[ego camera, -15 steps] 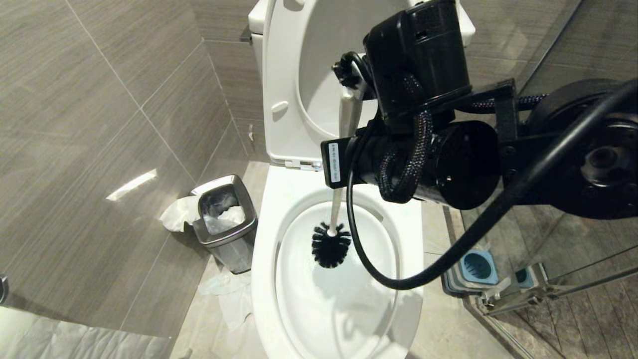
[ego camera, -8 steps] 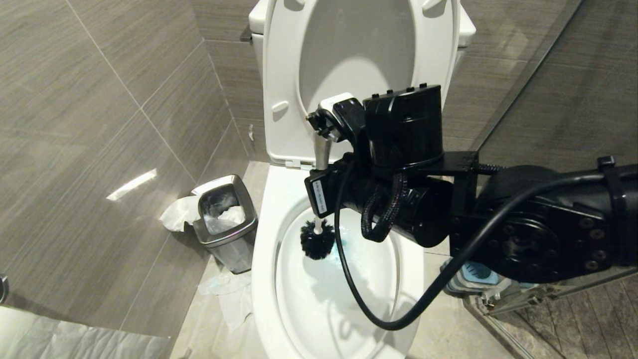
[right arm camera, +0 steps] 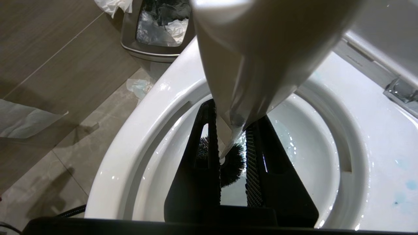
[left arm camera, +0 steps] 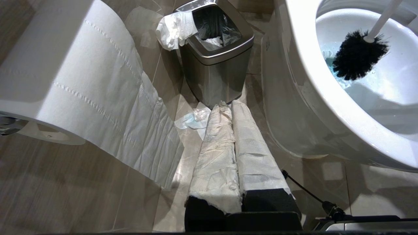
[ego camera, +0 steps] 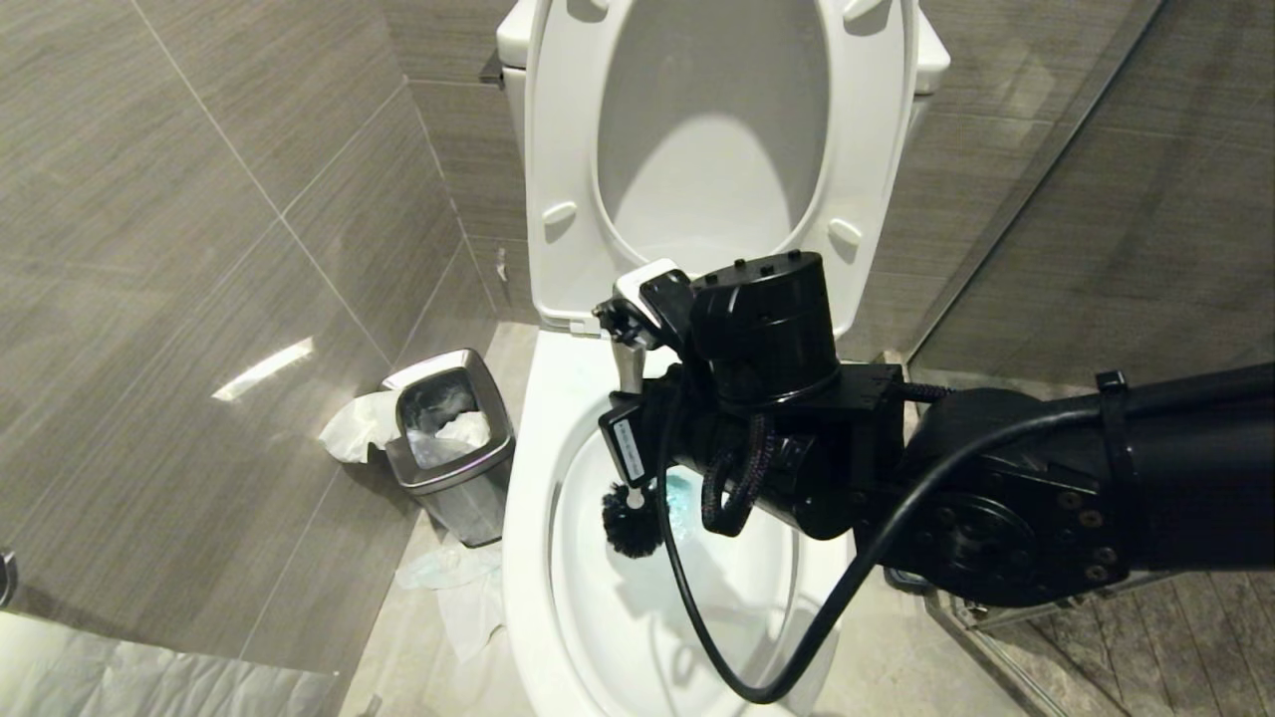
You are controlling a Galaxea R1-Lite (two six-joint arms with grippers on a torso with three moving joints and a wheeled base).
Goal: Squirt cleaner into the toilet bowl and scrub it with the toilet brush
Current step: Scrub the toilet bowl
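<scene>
Toilet brush (ego camera: 632, 518) in toilet bowl (ego camera: 528, 518)

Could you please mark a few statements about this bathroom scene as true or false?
1. The right gripper is shut on the brush handle. True.
2. The brush head lies on the floor beside the bin. False: it is inside the bowl, near the side toward the bin.
3. The toilet seat is raised. True.
4. The bin is empty. False: crumpled paper shows inside, and more hangs over its rim.
5. The left gripper holds the brush. False: it is shut, wrapped in white paper, low over the floor beside the bowl.
</scene>
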